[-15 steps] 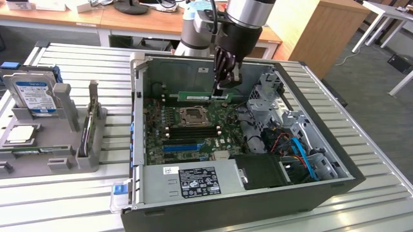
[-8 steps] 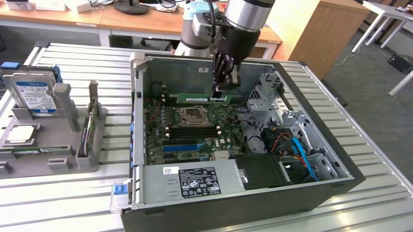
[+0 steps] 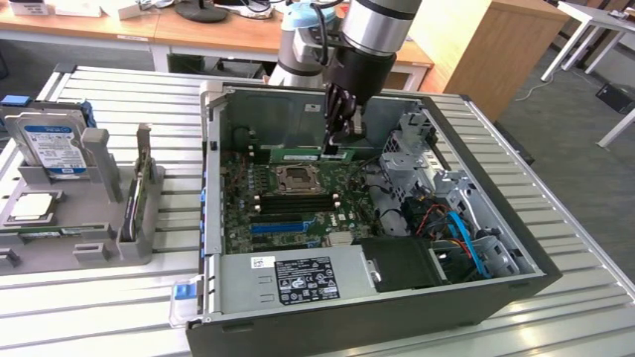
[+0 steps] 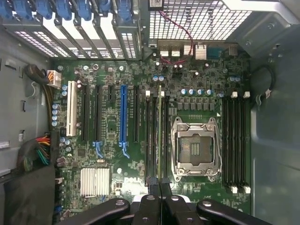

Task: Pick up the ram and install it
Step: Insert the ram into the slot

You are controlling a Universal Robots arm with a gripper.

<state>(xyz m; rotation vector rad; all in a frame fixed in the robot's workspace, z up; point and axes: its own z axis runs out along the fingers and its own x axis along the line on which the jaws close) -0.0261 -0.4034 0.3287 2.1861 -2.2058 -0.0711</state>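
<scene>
I am holding my hand (image 3: 337, 147) down inside the open computer case (image 3: 268, 111) on the table (image 3: 575, 245), its fingers clamped together on the ram (image 4: 161, 136). The ram is standing on edge, running along the black memory slots (image 4: 151, 136) just beside the CPU socket (image 4: 196, 147). I cannot tell whether it is sitting in a slot or above one.

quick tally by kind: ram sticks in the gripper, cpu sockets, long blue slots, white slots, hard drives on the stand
ram: 1
cpu socket: 1
long blue slot: 1
white slot: 1
hard drive: 1
total: 5
</scene>
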